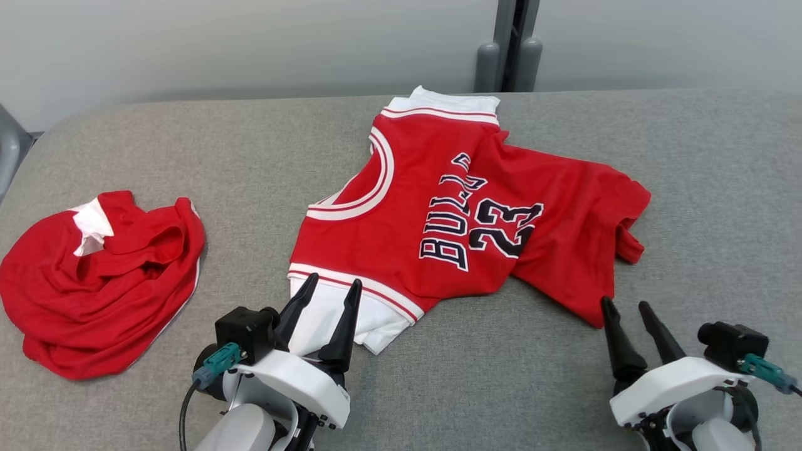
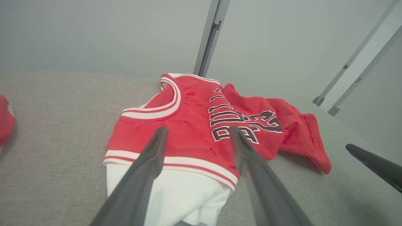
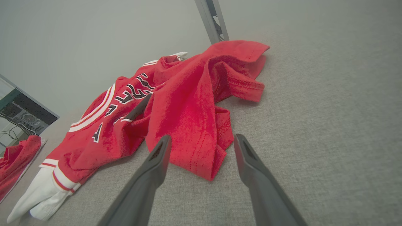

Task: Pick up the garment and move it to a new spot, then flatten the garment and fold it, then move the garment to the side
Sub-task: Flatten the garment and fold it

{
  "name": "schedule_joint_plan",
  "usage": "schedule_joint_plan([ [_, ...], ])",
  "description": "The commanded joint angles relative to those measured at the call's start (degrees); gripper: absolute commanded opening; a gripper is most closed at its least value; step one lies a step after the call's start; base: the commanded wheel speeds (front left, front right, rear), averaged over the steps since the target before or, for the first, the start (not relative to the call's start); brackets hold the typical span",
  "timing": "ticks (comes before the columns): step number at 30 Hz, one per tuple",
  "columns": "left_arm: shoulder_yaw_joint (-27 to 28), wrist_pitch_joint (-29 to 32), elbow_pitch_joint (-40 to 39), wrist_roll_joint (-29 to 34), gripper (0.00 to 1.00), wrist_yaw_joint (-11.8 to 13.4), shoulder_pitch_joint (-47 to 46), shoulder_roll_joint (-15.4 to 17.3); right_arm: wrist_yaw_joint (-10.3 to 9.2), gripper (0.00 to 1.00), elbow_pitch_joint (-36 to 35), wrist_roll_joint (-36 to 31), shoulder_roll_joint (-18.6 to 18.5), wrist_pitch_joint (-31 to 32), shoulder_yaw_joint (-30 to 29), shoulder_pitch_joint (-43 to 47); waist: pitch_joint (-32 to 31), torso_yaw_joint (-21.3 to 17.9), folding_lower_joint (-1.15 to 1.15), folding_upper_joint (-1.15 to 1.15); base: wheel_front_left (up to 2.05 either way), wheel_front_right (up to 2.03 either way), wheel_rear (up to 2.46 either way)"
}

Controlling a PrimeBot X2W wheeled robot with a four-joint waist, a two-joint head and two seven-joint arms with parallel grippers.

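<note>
Grey fabric tabletop (image 1: 564,388), mid-surface: rumpled red basketball jersey (image 1: 438,213), white trim. Far left: crumpled red cloth heap (image 1: 94,288). Over white end, left gripper (image 1: 334,280); by red corner, right gripper (image 1: 623,302). Both wide open, empty. Flattening stage, prob. Next: right pinches red corner, pulls it right.
</note>
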Motion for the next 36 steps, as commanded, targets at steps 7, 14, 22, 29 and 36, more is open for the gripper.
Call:
schedule_joint_plan([
  [7, -0.19, 0.20, -0.49, 0.00, 1.00, 0.27, -0.71, 0.36, -0.02, 1.00, 3.21, -0.28, 0.16, 1.82, 2.19, -1.11, 1.52, 1.95, 0.00, 0.00, 0.00, 0.00, 0.00],
  [14, -0.18, 0.19, -0.58, -0.21, 1.00, 0.38, -1.28, 0.55, -0.02, 0.00, 8.47, -0.58, -0.64, 1.57, 3.99, -4.27, 2.48, 3.34, 0.00, 0.00, 0.00, 0.00, 0.00],
  [22, 0.20, -0.07, -0.37, -0.56, 1.00, 0.92, -0.65, 0.93, -0.02, 0.00, 6.51, 2.92, -2.09, -1.11, 6.03, -6.53, 1.17, 2.36, 0.00, 0.00, 0.00, 0.00, 0.00],
  [29, 0.07, -0.38, -0.28, -0.99, 1.00, 1.19, 1.22, 0.94, -0.02, 0.00, -6.15, 4.10, -7.51, 2.72, 6.60, -5.96, -2.14, -0.72, 0.00, 0.00, 0.00, 0.00, 0.00],
  [36, -0.68, -0.38, -0.30, -1.34, 1.00, 1.29, 2.27, 0.46, -0.02, 0.00, -22.22, 2.21, -10.12, 12.30, 0.35, -1.37, -4.49, -1.51, 0.00, 0.00, 0.00, 0.00, 0.00],
])
